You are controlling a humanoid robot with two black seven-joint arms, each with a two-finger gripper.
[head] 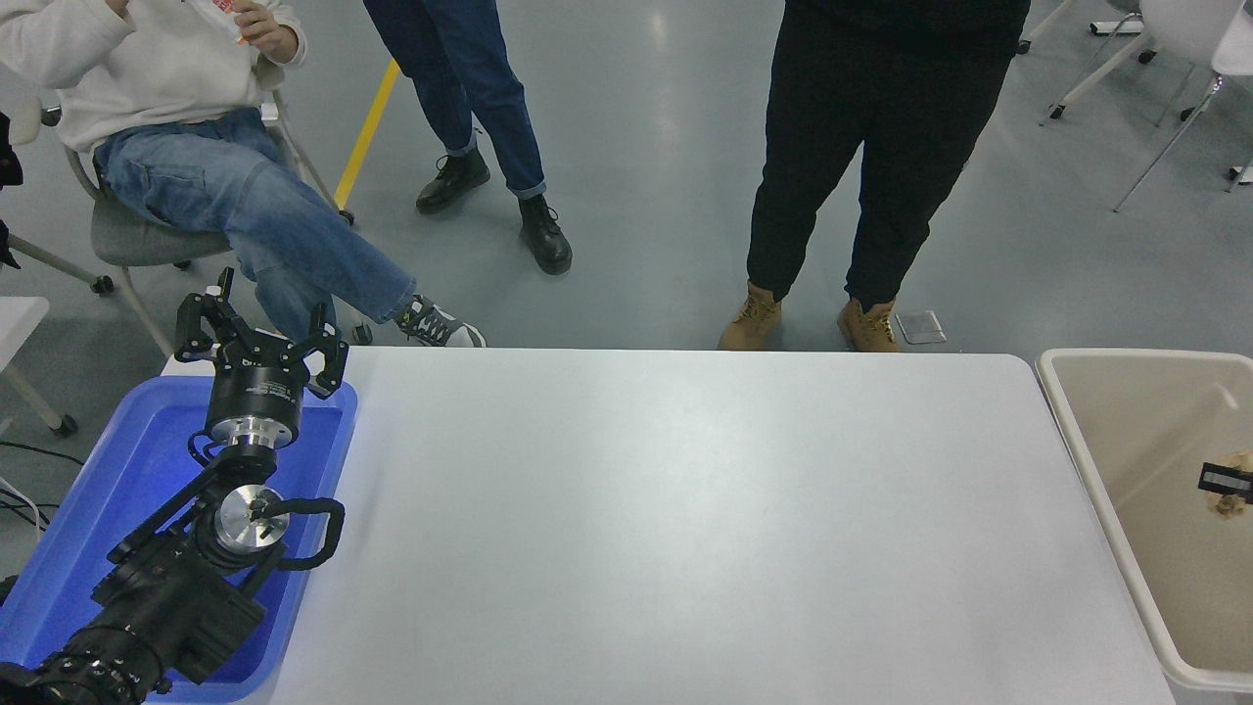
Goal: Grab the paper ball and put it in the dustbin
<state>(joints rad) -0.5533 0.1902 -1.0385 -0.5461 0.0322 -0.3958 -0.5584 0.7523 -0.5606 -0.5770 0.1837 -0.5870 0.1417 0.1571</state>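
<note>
Your right gripper [1229, 480] barely shows at the right edge, low over the dustbin [1096, 460], and the paper ball [1235, 494] peeks out tan against it there, inside the bin's outline, which suits a drop that can only land inside. You cannot tell from this sliver whether the fingers pinch the ball or have let go of it. Your left gripper [260, 338] sits parked above the far end of the blue tray [88, 499], fingers spread and empty, its arm stretched up from the lower left corner.
</note>
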